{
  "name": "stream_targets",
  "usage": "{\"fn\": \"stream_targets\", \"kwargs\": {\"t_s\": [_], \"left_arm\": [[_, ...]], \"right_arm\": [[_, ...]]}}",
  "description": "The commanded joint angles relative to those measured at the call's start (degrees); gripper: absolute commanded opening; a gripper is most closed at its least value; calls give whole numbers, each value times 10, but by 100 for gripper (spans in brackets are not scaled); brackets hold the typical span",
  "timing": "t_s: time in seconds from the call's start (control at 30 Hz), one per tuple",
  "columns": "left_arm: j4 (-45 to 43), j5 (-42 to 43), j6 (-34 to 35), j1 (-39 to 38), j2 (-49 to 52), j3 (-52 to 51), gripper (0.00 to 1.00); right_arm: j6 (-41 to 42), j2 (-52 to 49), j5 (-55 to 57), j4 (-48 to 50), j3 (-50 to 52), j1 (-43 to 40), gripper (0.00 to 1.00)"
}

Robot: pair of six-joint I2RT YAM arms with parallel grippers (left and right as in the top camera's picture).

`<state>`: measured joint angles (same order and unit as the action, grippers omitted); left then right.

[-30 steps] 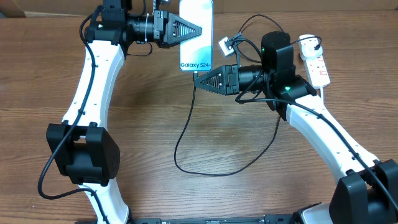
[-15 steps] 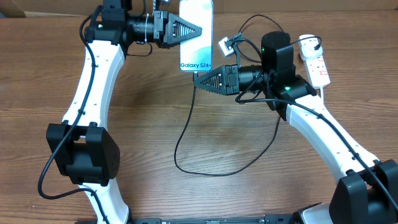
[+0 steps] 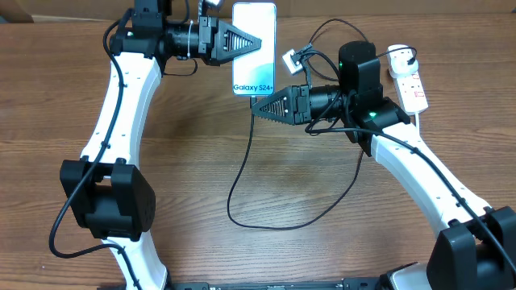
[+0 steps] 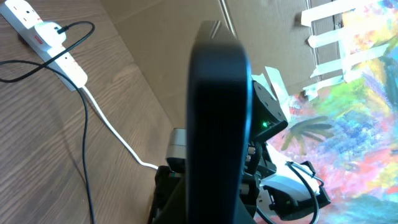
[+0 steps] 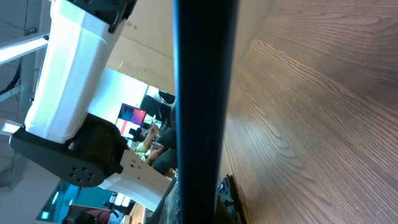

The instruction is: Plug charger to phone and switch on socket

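The left hand is gripping the phone by its long side near the far edge of the worktop, with the screen facing up. The right hand is holding the connector end of the charger, just below the phone's bottom edge; whether the tip is seating is not showing. If it is pushing off-line, the tip risks scraping beside the port or shoving the phone through the left grip. The cable is looping loosely towards the socket, so a hard tug risks dragging the plug out.
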<state>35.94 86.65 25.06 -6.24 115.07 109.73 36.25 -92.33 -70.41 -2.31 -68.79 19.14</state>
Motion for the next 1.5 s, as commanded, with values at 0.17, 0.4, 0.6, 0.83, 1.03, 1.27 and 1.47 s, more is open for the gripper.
{"fn": "stream_targets", "kwargs": {"t_s": [0.17,0.4,0.6,0.83,1.03,1.27,1.47], "left_arm": [[1,40,-15,2,-29,-27,4],[3,40,-2,2,-29,-27,4],[3,40,-2,2,-29,-27,4],[3,40,-2,2,-29,-27,4],[3,40,-2,2,-29,-27,4],[3,40,-2,2,-29,-27,4],[16,40,-3,1,-29,-27,4]], "right_arm": [[-7,-4,7,3,-6,-5,4],[-7,-9,24,4,-6,-5,4],[-6,-12,24,7,-6,-5,4],[20,-12,25,27,-6,-5,4],[45,-12,50,44,-6,-5,4],[51,-12,70,44,-6,-5,4],[57,-12,78,47,-6,-5,4]]}}
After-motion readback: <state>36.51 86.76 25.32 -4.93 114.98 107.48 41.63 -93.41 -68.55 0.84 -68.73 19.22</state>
